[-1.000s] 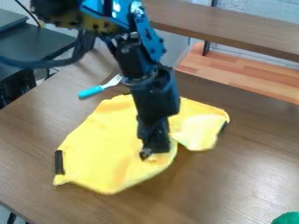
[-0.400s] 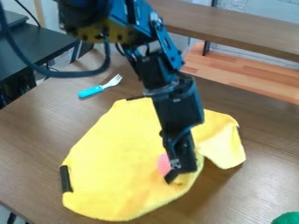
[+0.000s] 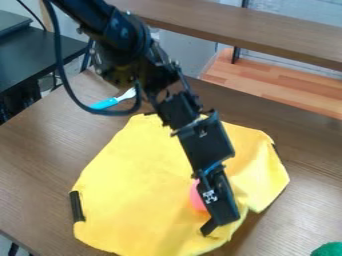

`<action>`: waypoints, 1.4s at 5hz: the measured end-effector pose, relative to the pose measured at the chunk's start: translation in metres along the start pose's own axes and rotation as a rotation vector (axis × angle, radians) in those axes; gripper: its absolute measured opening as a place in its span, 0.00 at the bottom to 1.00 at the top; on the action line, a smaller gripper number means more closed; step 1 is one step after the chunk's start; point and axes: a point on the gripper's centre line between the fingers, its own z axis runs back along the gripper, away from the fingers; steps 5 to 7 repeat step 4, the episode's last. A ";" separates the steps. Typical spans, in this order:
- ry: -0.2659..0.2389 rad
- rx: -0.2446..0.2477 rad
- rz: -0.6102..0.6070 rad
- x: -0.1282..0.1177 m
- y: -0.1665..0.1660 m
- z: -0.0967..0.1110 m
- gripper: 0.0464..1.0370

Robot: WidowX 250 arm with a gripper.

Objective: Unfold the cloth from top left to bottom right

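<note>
on the brown tabletop (image 3: 40, 155) we see the yellow cloth (image 3: 133, 175), mostly flat, with a fold on its right side. our black end effector (image 3: 220, 226) pinches the cloth near its bottom right edge. a fork (image 3: 105, 103) with a blue handle lies behind it.

Yellow cloth (image 3: 133, 175) on brown table (image 3: 40, 155), black strip (image 3: 77, 206) at left edge; black gripper (image 3: 219, 225) over lower right part, pink patch (image 3: 198, 196) beside it; blue-handled fork (image 3: 104, 104) beyond cloth.

Fork (image 3: 105, 103), green object (image 3: 326, 249), table (image 3: 40, 150).
</note>
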 end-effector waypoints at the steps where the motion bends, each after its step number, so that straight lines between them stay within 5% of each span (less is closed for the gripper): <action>1: -0.012 -0.014 -0.027 0.002 -0.002 0.001 0.74; 2: -0.018 0.037 -0.105 0.011 -0.009 0.014 0.96; 3: -0.032 0.178 -0.214 0.019 -0.022 0.050 0.96; 4: 0.081 0.441 -0.266 0.019 -0.034 0.095 0.96; 7: 0.081 0.441 -0.266 0.019 -0.034 0.095 0.96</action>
